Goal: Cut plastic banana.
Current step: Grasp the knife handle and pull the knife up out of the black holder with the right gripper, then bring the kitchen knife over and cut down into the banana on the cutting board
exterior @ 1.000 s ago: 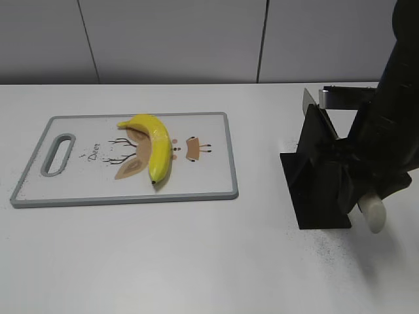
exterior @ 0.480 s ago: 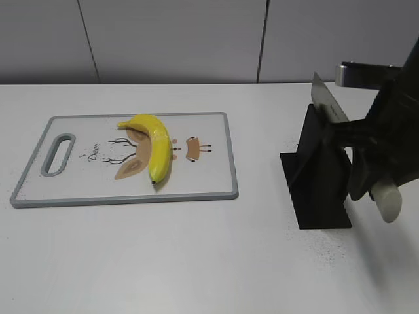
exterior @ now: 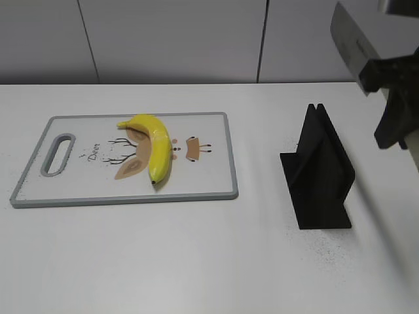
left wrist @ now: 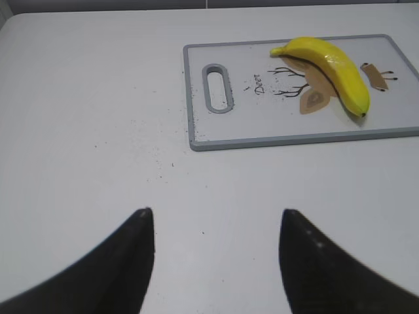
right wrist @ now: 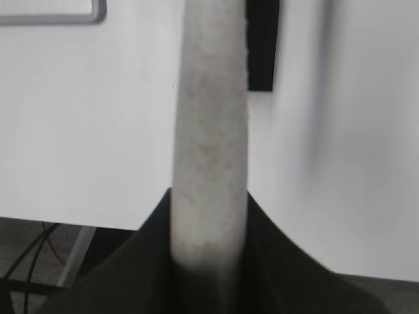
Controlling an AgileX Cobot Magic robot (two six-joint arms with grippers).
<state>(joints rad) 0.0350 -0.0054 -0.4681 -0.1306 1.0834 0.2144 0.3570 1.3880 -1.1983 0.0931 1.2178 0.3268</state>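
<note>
A yellow plastic banana [exterior: 154, 142] lies on the white cutting board [exterior: 203, 183] with a grey rim, left of centre; it also shows in the left wrist view [left wrist: 334, 62]. My right gripper [right wrist: 209, 226] is shut on the pale handle of a knife [right wrist: 211, 124]. The knife's grey blade [exterior: 348, 36] is lifted high at the upper right, above the black knife stand [exterior: 319, 171]. My left gripper [left wrist: 215, 219] is open and empty over bare table, well short of the board.
The black knife stand is on the table right of the board; its edge shows in the right wrist view [right wrist: 262, 46]. The board has a grey handle slot [exterior: 57, 154] at its left end. Dark specks lie on the table near the stand.
My right gripper has pulled the knife up and out of the black stand, rising toward the upper right. The banana, the board and the left gripper have not moved.
</note>
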